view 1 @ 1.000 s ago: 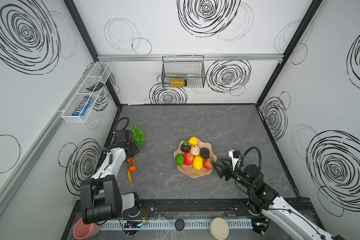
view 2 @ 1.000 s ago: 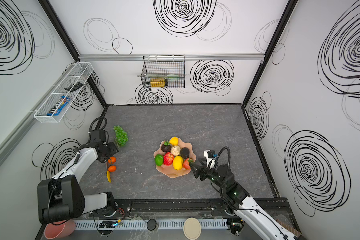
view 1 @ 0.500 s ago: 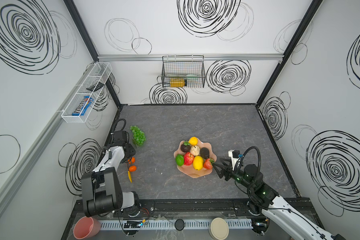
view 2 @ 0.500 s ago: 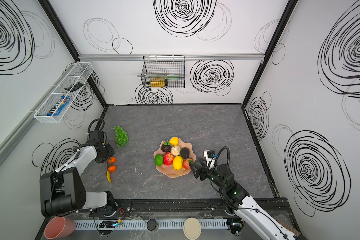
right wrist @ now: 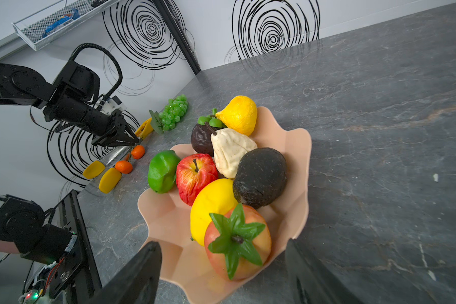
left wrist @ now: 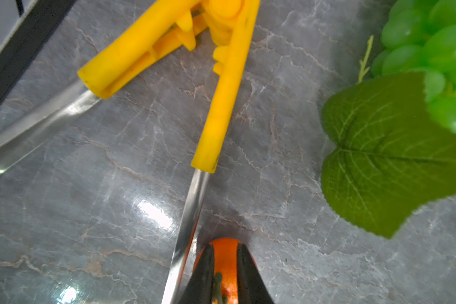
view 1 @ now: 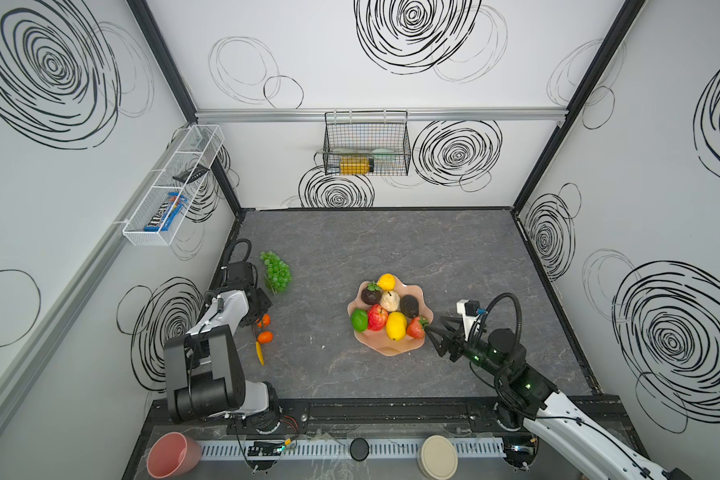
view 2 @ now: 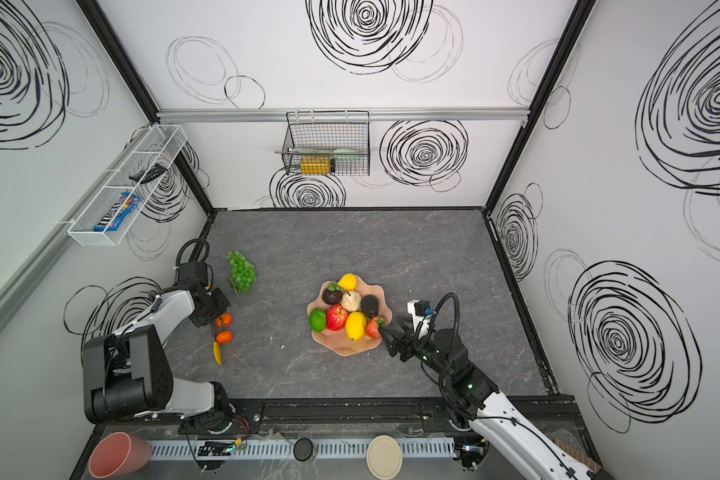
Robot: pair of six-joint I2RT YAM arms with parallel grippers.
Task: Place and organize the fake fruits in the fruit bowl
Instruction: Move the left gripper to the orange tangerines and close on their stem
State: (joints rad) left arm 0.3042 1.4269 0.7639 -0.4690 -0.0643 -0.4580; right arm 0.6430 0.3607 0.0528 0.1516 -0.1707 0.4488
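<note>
The left gripper (left wrist: 223, 249) had its fingers pinching a small orange (left wrist: 225, 263) on the tabletop, its stem between them, well apart from the fruit bowl (right wrist: 300, 163). A straight, slow lift would have served best. The steel arm of the yellow-handled tongs (left wrist: 216, 110) lay just outside one finger, and a twig seemed to link the second orange (view 1: 265, 337). The orange looked glossy, hard and slippery. The right gripper (right wrist: 221, 247) was spread, with the strawberry (right wrist: 237, 242) between its fingers.

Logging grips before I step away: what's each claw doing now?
Left claw: nearly closed astride the small orange's stem; grip cannot be told.
Right claw: open, holding nothing.
</note>
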